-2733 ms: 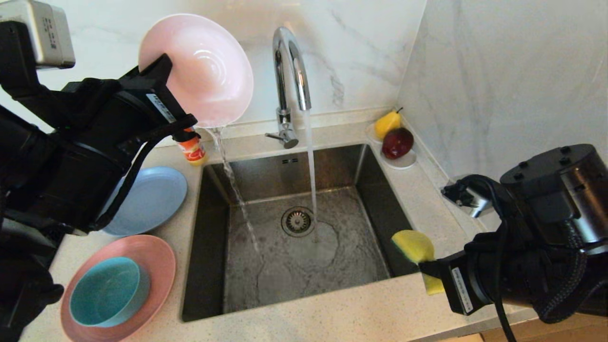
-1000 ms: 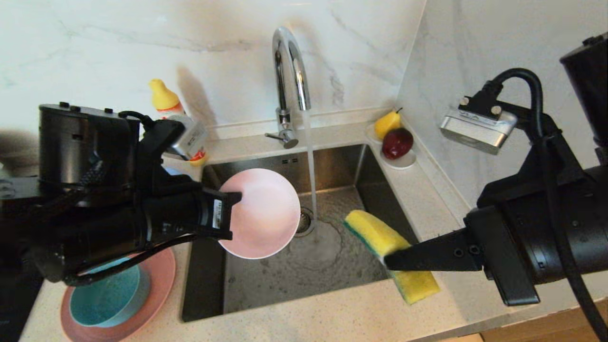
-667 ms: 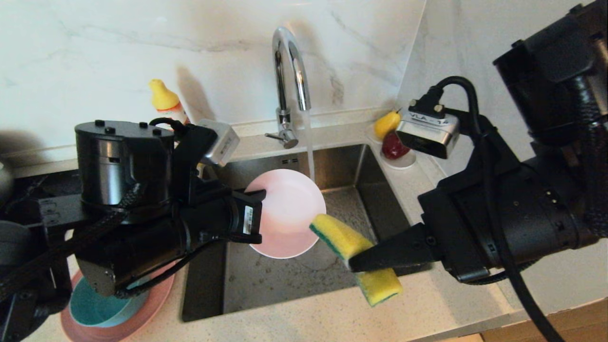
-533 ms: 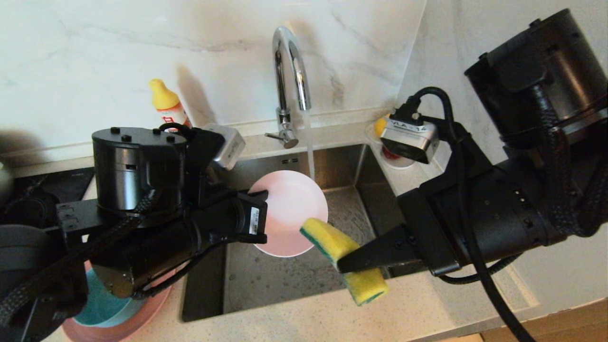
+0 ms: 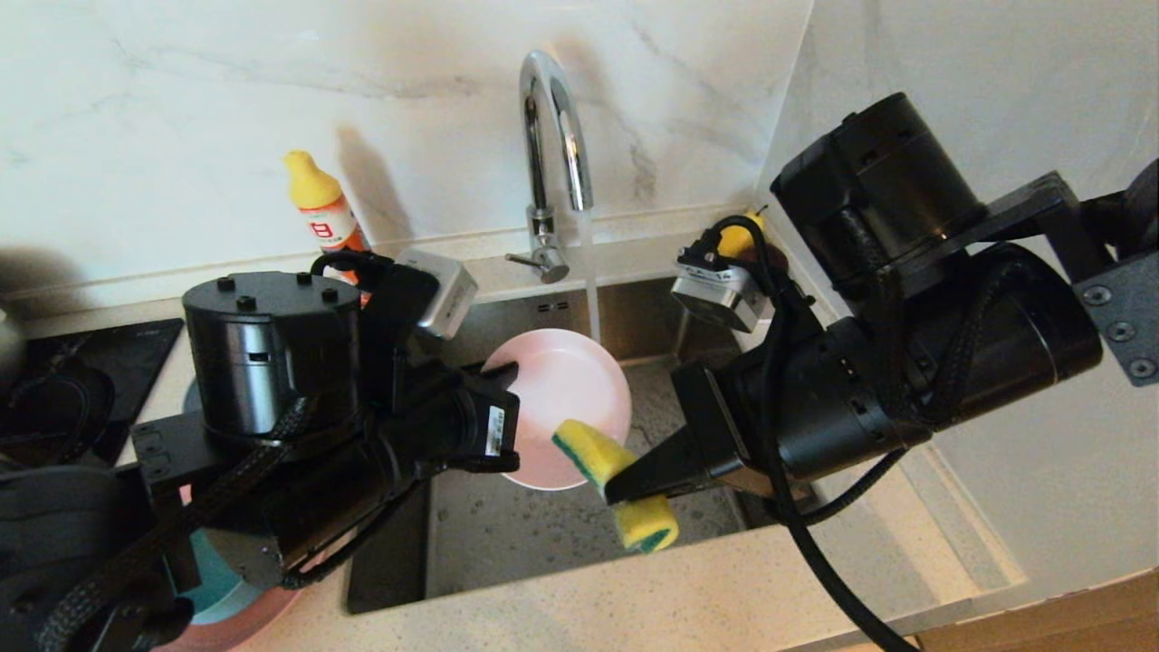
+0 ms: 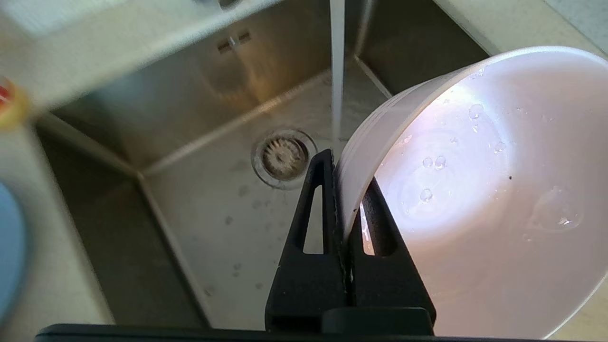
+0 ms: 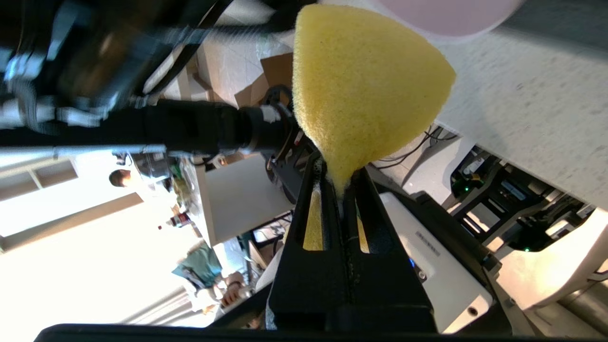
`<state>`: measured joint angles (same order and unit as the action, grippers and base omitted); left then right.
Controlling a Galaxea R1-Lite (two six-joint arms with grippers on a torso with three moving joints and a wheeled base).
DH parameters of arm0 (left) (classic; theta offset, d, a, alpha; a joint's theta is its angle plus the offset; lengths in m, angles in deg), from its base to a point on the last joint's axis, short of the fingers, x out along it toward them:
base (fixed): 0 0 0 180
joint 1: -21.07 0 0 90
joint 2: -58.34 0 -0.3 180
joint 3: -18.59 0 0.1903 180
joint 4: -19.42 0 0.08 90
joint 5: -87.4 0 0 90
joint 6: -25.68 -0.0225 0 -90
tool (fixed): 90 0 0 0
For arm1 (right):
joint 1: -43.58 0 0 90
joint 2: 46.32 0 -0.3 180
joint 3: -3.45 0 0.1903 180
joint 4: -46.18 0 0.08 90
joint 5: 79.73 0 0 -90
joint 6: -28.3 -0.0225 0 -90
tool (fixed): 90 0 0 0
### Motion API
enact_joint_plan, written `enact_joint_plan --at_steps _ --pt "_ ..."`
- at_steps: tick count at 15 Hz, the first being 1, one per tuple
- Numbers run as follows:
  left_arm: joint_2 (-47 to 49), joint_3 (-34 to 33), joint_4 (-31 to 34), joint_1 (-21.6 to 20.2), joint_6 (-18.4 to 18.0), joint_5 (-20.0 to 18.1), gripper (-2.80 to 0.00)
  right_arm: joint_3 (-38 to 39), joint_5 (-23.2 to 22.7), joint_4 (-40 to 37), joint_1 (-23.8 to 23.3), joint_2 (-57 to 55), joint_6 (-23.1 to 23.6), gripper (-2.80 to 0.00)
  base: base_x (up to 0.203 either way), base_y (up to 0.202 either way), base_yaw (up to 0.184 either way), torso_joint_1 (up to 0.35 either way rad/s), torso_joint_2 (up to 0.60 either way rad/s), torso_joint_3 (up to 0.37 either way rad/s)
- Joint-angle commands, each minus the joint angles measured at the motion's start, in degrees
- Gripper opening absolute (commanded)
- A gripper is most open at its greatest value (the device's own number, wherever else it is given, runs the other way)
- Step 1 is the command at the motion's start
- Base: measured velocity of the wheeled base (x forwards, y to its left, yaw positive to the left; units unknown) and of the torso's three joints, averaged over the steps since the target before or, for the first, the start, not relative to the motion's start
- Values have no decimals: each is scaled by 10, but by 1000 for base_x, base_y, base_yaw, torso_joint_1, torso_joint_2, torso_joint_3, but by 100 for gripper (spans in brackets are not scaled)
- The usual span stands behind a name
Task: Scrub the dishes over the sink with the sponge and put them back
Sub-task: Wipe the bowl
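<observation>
Over the sink (image 5: 579, 534), the left gripper (image 5: 503, 373) is clamped on the rim of a pale pink bowl (image 5: 566, 407) tipped on edge, mouth facing five o'clock. The right gripper (image 5: 617, 489) pinches the sponge's (image 5: 605, 464) waist, its long axis running eleven to five, upper end in front of the bowl.

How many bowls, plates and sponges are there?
Bowls: 2 (pale pink bowl, teal bowl)
Plates: 2 (pink plate, grey-blue plate)
Sponges: 1 (sponge)
Total: 5
</observation>
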<state>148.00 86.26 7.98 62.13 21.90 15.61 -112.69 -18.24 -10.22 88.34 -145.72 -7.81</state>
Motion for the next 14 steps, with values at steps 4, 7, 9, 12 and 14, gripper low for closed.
enact_joint_plan --at_steps 4,7,9,12,14 --pt "-1 -35 -54 20 -25 10 -280 -45 -5 -4 -18 -46 -20 -280 0 0 0 0 0 0" --pt "-8 -46 -55 28 -26 9 -280 -59 -5 -4 -19 -56 -20 -280 0 0 0 0 0 0" --pt "-10 -51 -55 31 -26 8 -280 -69 -5 -4 -26 -67 -23 -280 0 0 0 0 0 0" --pt "-15 -50 -55 33 -27 7 -280 -80 -1 -3 -40 -77 -34 -280 0 0 0 0 0 0" --pt "-17 -53 -55 39 -29 7 -280 -84 0 -3 -43 -80 -34 -280 0 0 0 0 0 0"
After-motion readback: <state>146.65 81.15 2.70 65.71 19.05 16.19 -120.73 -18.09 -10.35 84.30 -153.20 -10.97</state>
